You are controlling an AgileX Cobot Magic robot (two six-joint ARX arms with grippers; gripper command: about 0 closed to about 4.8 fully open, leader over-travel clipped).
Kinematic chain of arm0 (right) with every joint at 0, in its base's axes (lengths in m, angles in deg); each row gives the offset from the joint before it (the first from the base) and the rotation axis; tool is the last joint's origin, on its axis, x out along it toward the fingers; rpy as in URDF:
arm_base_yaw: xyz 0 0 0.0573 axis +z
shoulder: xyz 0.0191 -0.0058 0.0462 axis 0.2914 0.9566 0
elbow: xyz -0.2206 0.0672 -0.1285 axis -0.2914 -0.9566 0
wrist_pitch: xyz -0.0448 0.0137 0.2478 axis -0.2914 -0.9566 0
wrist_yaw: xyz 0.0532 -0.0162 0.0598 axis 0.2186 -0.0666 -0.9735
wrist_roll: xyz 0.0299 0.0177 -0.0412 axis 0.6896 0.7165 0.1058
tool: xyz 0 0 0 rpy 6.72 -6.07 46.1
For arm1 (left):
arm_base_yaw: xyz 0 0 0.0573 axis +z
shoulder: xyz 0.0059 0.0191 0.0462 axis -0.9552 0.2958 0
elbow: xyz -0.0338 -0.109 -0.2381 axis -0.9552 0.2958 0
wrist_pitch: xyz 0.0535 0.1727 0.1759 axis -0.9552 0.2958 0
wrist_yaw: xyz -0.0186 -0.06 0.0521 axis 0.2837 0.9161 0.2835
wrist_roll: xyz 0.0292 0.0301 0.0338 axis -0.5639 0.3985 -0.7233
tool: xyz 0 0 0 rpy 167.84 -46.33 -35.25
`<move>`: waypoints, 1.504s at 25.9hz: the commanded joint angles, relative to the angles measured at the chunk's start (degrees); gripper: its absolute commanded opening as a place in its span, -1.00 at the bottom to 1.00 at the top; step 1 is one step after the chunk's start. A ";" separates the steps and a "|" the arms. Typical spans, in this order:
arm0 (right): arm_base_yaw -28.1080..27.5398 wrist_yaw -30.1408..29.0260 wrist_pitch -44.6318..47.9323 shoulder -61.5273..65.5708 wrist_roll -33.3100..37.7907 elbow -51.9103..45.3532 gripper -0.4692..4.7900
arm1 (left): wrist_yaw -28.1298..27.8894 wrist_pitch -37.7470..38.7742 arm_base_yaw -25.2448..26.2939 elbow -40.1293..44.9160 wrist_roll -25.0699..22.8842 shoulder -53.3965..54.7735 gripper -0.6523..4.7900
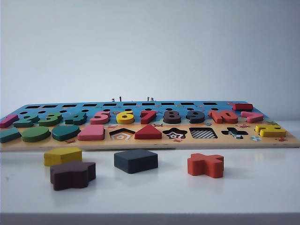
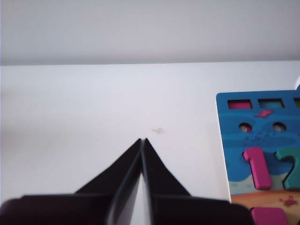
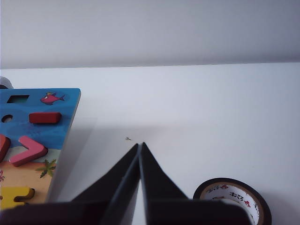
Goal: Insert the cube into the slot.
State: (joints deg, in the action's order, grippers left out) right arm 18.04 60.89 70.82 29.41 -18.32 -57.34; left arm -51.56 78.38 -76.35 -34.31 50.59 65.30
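Note:
The cube (image 1: 135, 161), a flat dark navy square block, lies on the white table in front of the puzzle board (image 1: 154, 143). The slot (image 1: 203, 133), a square recess with a checkerboard bottom, sits in the board's front row, right of the middle. Neither arm shows in the exterior view. In the left wrist view my left gripper (image 2: 142, 140) is shut and empty over bare table beside one end of the board (image 2: 234, 154). In the right wrist view my right gripper (image 3: 139, 145) is shut and empty over bare table beside the board's (image 3: 61, 136) other end.
In front of the board also lie a yellow pentagon block (image 1: 62, 156), a dark brown star-like block (image 1: 72, 175) and an orange-red cross block (image 1: 206, 164). A roll of tape (image 3: 232, 200) lies close to my right gripper.

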 commanded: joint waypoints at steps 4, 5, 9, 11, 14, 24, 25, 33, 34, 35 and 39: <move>-0.02 0.24 1.11 -0.13 -0.13 0.02 -0.83 | 1.66 -0.81 0.00 -3.08 -1.05 4.87 -0.70; -0.02 0.24 1.11 -0.13 -0.13 0.02 -0.83 | 1.92 -0.81 -0.02 -3.78 -1.05 5.66 -0.70; -0.02 0.22 1.05 -0.13 0.04 0.02 -0.83 | 3.06 -0.74 -0.48 -6.73 -1.05 9.51 -0.70; -0.02 0.22 0.76 -0.13 0.04 0.02 -0.83 | 3.23 -0.52 -1.38 -8.37 -1.25 11.65 -0.70; -0.02 0.22 0.37 -0.13 0.04 0.02 -0.83 | 3.69 0.85 -2.71 -11.08 -1.68 14.36 -0.70; -0.02 0.22 -0.13 -0.13 0.04 0.02 -0.83 | 7.43 9.42 -6.82 -20.37 -1.81 21.92 -0.70; -0.02 0.22 -0.22 -0.13 0.04 0.02 -0.83 | 8.09 10.73 -7.21 -21.57 -1.84 22.84 -0.70; -0.02 0.22 -0.61 -0.13 0.07 0.02 -0.83 | 15.58 26.47 -10.62 -33.97 -2.14 30.77 -0.70; -0.02 0.22 -0.61 -0.13 0.07 0.02 -0.83 | 16.06 28.33 -11.04 -35.23 -2.16 31.52 -0.70; -0.02 0.22 -0.61 -0.13 0.07 0.02 -0.83 | 16.83 30.18 -11.45 -36.44 -2.19 32.24 -0.70; -0.02 0.22 -0.66 -0.13 0.07 0.02 -0.83 | 19.15 37.27 -13.22 -40.83 -2.36 35.01 -0.70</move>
State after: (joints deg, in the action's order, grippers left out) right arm 18.04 60.89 69.64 29.41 -18.30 -57.34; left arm -33.59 113.06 -89.26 -74.13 48.73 99.81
